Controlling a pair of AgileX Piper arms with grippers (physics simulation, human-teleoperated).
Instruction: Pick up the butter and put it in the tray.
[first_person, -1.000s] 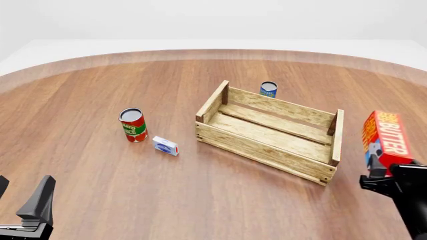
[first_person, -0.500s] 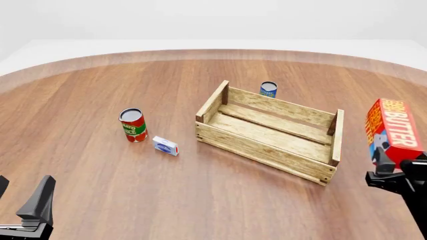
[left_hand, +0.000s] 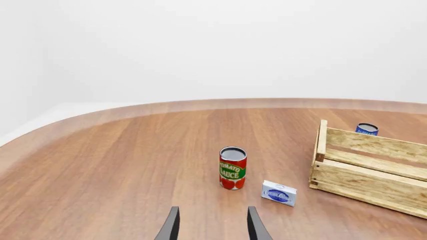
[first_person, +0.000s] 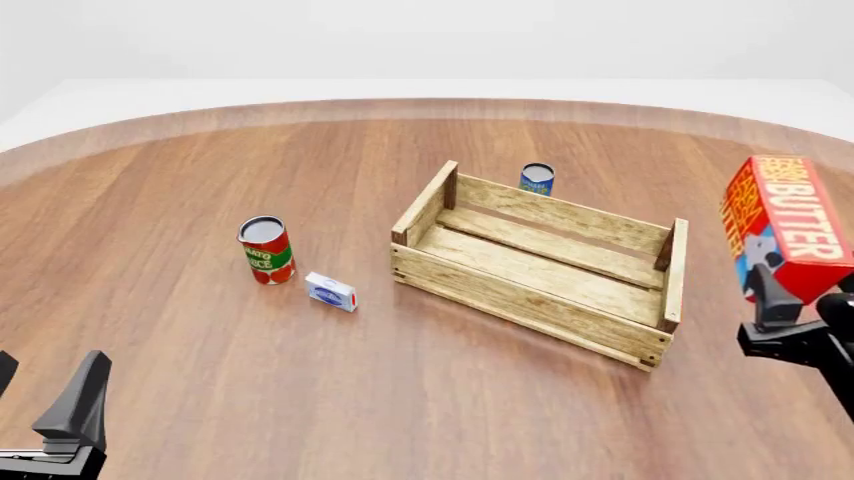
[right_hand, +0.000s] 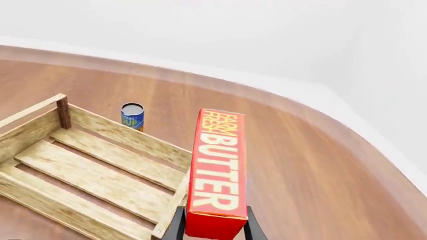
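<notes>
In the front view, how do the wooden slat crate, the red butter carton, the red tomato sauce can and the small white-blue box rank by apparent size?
Largest to smallest:
1. Wooden slat crate
2. Red butter carton, though it is raised nearer the camera, which enlarges it
3. Red tomato sauce can
4. Small white-blue box

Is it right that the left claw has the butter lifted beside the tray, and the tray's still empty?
One slip: the right claw holds the butter, not the left. The front view shows it lifted off the table at the tray's right end, and the right wrist view shows the carton between that claw's fingers. The left claw is open and holds nothing. The tray is indeed empty.
</notes>
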